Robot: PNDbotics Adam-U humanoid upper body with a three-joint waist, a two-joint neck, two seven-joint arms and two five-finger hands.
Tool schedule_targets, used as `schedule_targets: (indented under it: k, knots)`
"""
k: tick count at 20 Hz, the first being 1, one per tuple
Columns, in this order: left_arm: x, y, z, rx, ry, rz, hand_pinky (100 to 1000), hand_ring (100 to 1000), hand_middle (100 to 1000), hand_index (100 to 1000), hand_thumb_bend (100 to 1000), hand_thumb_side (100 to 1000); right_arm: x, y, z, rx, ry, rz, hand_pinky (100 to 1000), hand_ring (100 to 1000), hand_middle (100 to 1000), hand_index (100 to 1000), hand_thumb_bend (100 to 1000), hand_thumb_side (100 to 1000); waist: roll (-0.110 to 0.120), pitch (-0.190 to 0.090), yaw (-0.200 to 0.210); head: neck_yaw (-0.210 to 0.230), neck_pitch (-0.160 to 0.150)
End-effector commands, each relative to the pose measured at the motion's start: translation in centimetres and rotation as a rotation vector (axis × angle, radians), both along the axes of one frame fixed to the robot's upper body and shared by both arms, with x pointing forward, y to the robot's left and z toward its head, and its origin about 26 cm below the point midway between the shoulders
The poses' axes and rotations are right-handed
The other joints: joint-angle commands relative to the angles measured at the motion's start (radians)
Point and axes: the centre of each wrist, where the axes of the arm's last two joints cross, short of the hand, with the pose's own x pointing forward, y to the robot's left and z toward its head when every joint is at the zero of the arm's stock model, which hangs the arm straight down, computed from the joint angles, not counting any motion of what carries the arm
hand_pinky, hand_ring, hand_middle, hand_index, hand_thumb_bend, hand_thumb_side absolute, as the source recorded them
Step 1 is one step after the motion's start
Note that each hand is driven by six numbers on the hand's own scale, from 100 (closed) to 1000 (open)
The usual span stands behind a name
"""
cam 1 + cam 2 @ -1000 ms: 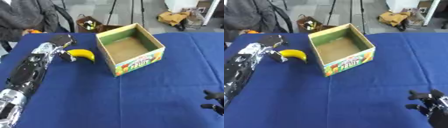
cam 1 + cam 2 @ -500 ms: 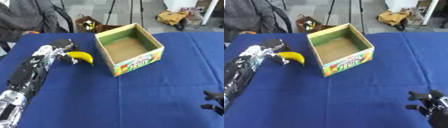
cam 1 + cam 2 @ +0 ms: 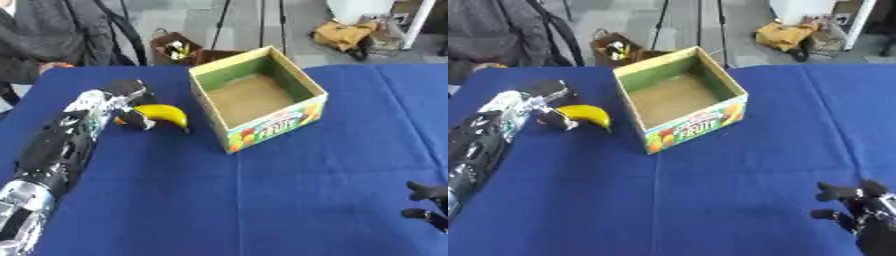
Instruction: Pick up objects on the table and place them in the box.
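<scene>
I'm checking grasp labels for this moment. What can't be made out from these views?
- Left hand: its fingers at the banana blur together; contact unclear.
- Right hand: cut off by the lower right corner.
- Box: print too blurred to read fully.

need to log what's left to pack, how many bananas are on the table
1: a yellow curved banana lies on the blue tablecloth, left of the open cardboard fruit box, at the left hand. The box looks empty; none seems hidden.

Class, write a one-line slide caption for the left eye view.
Left hand curls around a banana on the blue table, beside the open box.
</scene>
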Motion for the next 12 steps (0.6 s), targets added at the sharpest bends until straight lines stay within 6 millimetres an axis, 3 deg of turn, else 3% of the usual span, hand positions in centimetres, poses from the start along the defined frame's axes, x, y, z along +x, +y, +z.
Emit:
schedule_targets:
  k: [1, 7, 8, 12]
  knots:
    - [0.1, 0.5, 1.8, 0.008, -0.048, 0.019, 692, 473, 428, 626, 100, 109, 0.1, -0.2, 0.4, -0.005, -0.010, -0.004, 671, 964, 601, 657, 100, 960, -0.001, -0.014, -0.001, -0.001, -0.005]
    - [0.1, 0.5, 1.9, -0.003, -0.082, 0.034, 677, 446, 392, 595, 100, 121, 0.1, -0.2, 0.4, -0.005, -0.009, -0.006, 671, 964, 600, 657, 100, 960, 0.000, -0.015, -0.001, 0.000, -0.005]
    - [0.1, 0.4, 2.2, -0.009, -0.095, 0.028, 630, 376, 299, 504, 100, 134, 0.1, -0.2, 0.4, -0.005, -0.009, -0.006, 671, 964, 600, 657, 100, 960, -0.001, -0.015, 0.000, 0.000, -0.005]
    - [0.2, 0.5, 3.5, -0.060, -0.134, 0.000, 615, 369, 280, 482, 100, 171, 0.1, -0.3, 0.4, -0.005, -0.009, -0.007, 671, 965, 600, 657, 100, 959, -0.001, -0.017, 0.002, 0.000, -0.006]
